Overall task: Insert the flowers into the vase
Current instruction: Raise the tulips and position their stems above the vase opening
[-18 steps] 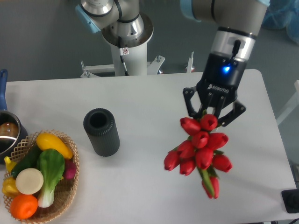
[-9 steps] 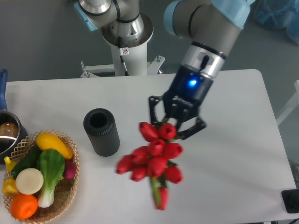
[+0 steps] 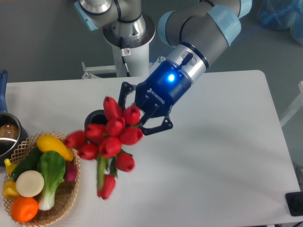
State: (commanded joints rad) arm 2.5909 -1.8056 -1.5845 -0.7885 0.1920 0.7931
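**Pincer holds the tulip bunch over the vase, insertion not yet made**

The pincer (image 3: 137, 115) is clamped on the flowers (image 3: 108, 137), its dark fingers set around the top of the bunch where the uppermost red heads crowd together. The arm reaches in from the far right, its wrist light glowing blue. The bunch hangs below and to the left of the fingers, red tulip heads spread wide, with the green stems and one or two lower blooms trailing toward the near edge of the table (image 3: 213, 161).

The vase (image 3: 94, 118) stands left of centre, almost wholly hidden behind the flowers; only a sliver of its dark rim and mouth shows at the far left of the bunch. Whether the stems are lined up with the mouth cannot be told from this view.

By my judgement the task is about half done: the flowers are lifted and carried to the vase, but nothing is inside it. What is left is to bring the stem ends over the mouth, lower them in, and release.

At the near left a wicker basket (image 3: 64, 208) holds toy vegetables: yellow, green, white, orange and purple pieces. At the far left edge a pot (image 3: 7, 135) with a blue handle shows brownish contents that I cannot identify.
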